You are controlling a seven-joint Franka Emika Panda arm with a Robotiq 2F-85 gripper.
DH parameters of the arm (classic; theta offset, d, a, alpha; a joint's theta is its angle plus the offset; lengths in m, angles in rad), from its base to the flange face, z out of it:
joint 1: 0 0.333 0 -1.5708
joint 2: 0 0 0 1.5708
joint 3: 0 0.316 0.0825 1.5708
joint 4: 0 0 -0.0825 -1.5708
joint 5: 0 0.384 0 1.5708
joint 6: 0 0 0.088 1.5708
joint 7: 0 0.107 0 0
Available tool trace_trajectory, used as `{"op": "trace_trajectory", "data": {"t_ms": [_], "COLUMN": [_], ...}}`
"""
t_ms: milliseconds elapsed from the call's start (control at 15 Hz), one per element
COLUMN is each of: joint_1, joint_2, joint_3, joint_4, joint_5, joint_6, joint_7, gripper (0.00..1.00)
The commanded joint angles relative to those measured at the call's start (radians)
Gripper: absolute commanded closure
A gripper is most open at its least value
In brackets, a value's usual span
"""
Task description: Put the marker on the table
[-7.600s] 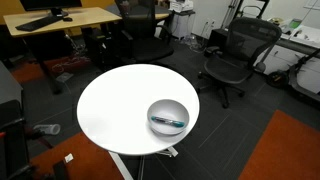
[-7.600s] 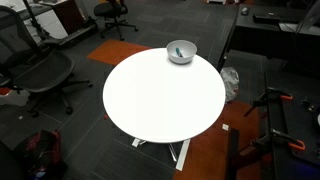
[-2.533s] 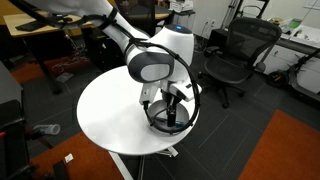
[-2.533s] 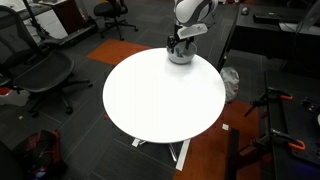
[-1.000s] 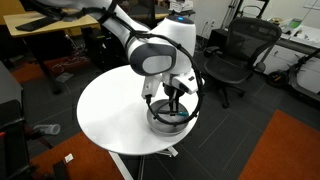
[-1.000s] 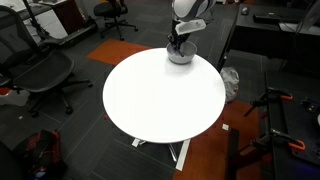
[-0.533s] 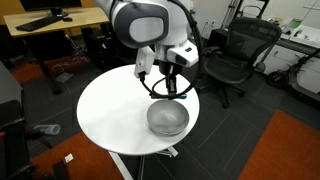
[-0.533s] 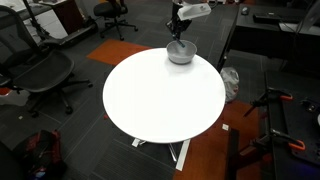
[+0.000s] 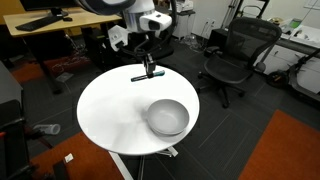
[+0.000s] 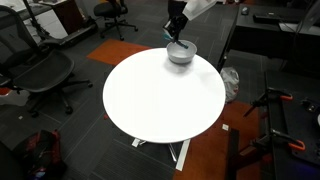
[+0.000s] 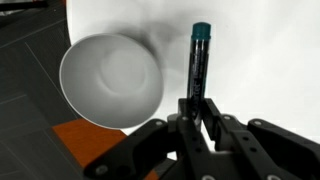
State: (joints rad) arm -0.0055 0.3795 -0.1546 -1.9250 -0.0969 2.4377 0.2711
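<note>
Since half a second ago, my arm has risen up and away from the round grey bowl [image 9: 167, 117], and the small slim dark blue-teal marker [image 11: 201, 55] has come out with it. The bowl now stands empty. My fingers [image 11: 200, 108] are clenched on the marker's middle, and its capped tip points away from my wrist. In the wrist view the marker sits over bare white surface, beside the bowl and not above it. In an exterior view my fingers hang above the large round white table [image 9: 105, 110], clear of its top.

Finding: removal from the bowl is complete.

Outstanding: lowering to the bare table, laying the marker down, letting go and withdrawing. The marker is not yet on the table.
</note>
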Motion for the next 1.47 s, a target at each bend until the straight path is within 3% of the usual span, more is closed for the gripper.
{"op": "trace_trajectory", "data": {"t_ms": [0,400,800,867,1133,1200,1400], "joint_1": [0.037,0.053,0.005,0.045,0.027,0.027,0.038], "joint_2": [-0.084,-0.094,-0.132,-0.069,-0.095,-0.098,-0.114], "joint_3": [0.046,0.169,0.285,0.243,0.266,0.262,0.248], "joint_4": [-0.113,-0.213,-0.336,-0.259,-0.298,-0.301,-0.33], "joint_5": [-0.059,-0.036,0.027,-0.012,0.009,0.003,-0.05], "joint_6": [0.057,0.127,0.211,0.178,0.188,0.188,0.208], "joint_7": [-0.071,-0.288,-0.618,-0.504,-0.584,-0.583,-0.58], "gripper": [0.95,0.95,0.95,0.81,0.81,0.95,0.95]}}
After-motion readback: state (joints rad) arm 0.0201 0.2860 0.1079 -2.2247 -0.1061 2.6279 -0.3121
